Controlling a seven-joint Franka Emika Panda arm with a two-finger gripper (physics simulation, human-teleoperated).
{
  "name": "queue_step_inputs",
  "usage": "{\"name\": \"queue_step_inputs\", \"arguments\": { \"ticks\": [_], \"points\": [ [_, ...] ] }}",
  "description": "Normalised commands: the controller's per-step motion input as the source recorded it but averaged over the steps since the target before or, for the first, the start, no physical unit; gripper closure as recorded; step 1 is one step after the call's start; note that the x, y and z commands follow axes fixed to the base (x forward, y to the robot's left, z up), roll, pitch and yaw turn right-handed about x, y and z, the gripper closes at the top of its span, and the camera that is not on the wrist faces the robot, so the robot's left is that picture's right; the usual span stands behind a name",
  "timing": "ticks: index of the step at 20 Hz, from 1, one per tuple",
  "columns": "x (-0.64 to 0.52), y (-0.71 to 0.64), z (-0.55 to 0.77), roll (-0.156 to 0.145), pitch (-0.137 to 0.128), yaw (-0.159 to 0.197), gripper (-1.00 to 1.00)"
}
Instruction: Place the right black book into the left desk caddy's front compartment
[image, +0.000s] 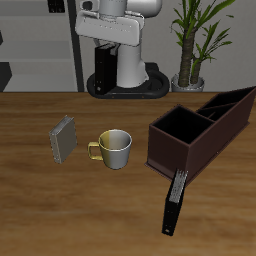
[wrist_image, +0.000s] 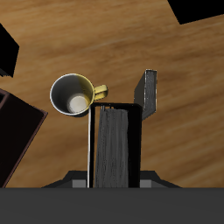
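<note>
My gripper (image: 106, 47) is high up at the back of the table, close to the robot's base, and is shut on the right black book (image: 104, 68). The book hangs upright below it. In the wrist view the book (wrist_image: 112, 144) fills the middle, clamped between the jaws of the gripper (wrist_image: 112, 182). The left desk caddy (image: 178, 146) is a long dark maroon box with two inner dividers. It stands well forward of the gripper, and one corner of it shows in the wrist view (wrist_image: 17, 131).
A pale yellow mug (image: 114, 148) stands beside the caddy and also shows in the wrist view (wrist_image: 73, 94). A small grey book (image: 64, 140) stands beside the mug. A slimmer black book (image: 174, 202) stands by the caddy's near end. A potted plant (image: 190, 60) stands at the back.
</note>
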Motion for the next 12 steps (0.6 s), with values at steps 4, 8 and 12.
{"name": "queue_step_inputs", "arguments": {
  "ticks": [4,8,12],
  "points": [
    [-0.39,0.53,-0.08,0.043,0.012,-0.009,1.0],
    [-0.2,0.39,0.03,0.041,-0.01,0.015,1.0],
    [-0.18,0.36,0.12,0.031,-0.016,-0.047,1.0]
  ]
}}
